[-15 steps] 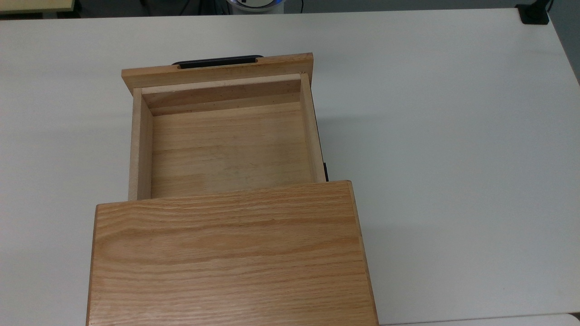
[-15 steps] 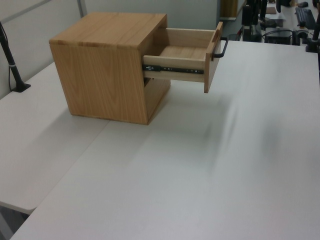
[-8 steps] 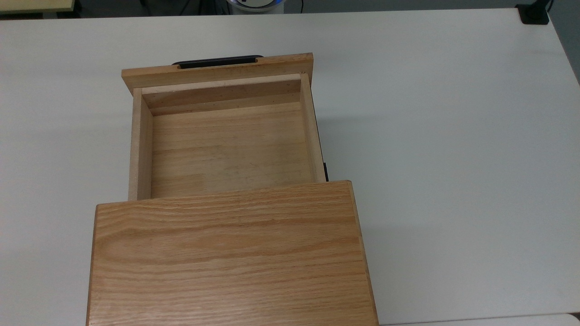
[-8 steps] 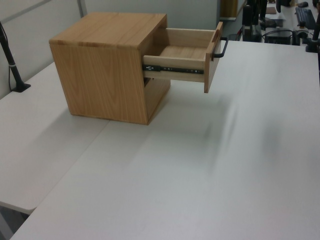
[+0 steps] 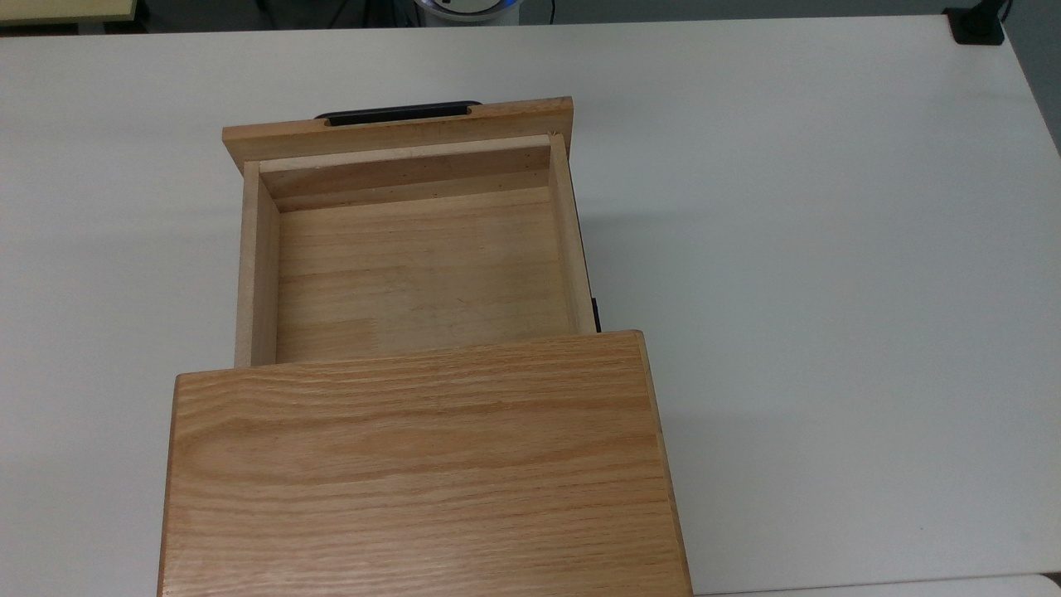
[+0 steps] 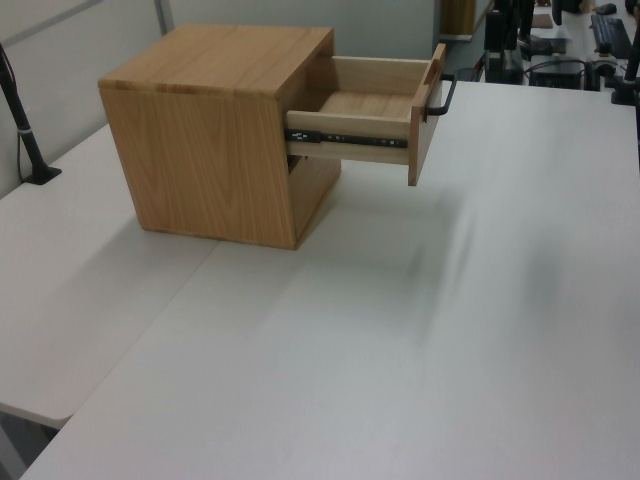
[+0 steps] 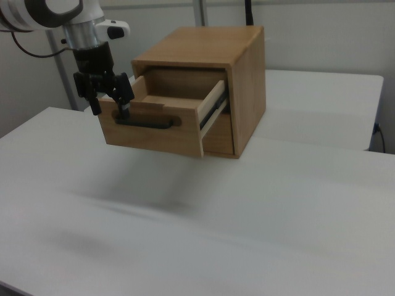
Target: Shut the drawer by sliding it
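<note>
Right now the drawer [image 5: 419, 265] stands pulled well out of the cabinet [image 5: 423, 464], its tray bare, its front panel toward the top view's far edge with the handle [image 7: 143, 122] on the outer face. In the right view your end effector [image 7: 110, 102] only overlaps the right view's left end of the front panel; it hangs out in front of the drawer, clear of panel and handle, fingers [image 7: 124, 103] spread wide with nothing between them.

Watch for an off-centre position. If you push from that end of the panel, the drawer may skew on its rails [image 6: 350, 138] and bind before it seats. Moving toward the middle of the front looks safer.

Mind the handle too: a fingertip that drops behind the bar could hook it, and the push would then twist the wrist rather than slide the drawer.

The cabinet sits loose on the table [image 5: 829, 249], as far as I can judge. A hard or fast shove may drive the whole box backward instead of closing anything, so press slowly and steadily.
</note>
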You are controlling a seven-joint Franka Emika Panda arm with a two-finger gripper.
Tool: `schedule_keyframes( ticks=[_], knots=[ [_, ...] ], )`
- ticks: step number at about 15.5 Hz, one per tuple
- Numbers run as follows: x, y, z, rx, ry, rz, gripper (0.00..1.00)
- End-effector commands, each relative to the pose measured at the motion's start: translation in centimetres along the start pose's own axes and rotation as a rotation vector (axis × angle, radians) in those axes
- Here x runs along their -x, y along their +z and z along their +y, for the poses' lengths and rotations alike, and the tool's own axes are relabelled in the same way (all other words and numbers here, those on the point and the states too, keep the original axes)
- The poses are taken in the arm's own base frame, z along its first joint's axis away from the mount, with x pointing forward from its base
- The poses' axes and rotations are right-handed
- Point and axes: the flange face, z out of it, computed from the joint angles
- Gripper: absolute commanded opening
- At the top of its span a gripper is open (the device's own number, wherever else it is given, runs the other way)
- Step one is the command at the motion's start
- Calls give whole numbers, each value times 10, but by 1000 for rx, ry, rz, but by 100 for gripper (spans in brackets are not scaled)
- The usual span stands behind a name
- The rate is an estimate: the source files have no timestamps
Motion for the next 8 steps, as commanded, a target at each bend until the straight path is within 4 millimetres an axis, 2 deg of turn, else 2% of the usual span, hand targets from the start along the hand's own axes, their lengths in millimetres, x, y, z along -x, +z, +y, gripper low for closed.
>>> schedule_keyframes(
  ticks=[1,8],
  knots=[
    [3,-5,-4,19,-30,-14,100],
    [3,-3,-10,20,-40,-18,100]
  ],
)
